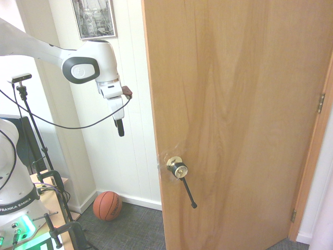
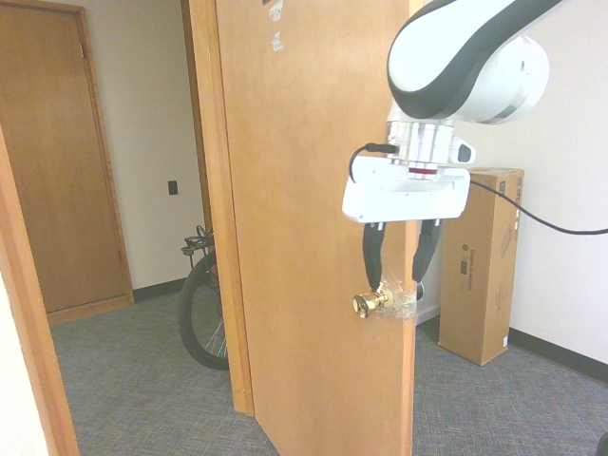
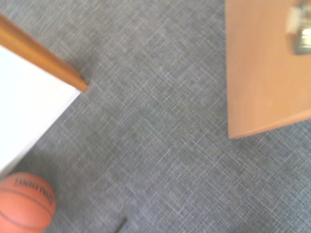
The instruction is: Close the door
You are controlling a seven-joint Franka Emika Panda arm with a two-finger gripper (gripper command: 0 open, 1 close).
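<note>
With its fingers apart, the end effector hangs near the open door.

The door, a tall, flat, light-brown wood-grain panel with a round brass knob and a thin black rod angling down, stands upright and open. It is to the right of the basketball in the first exterior view.
</note>
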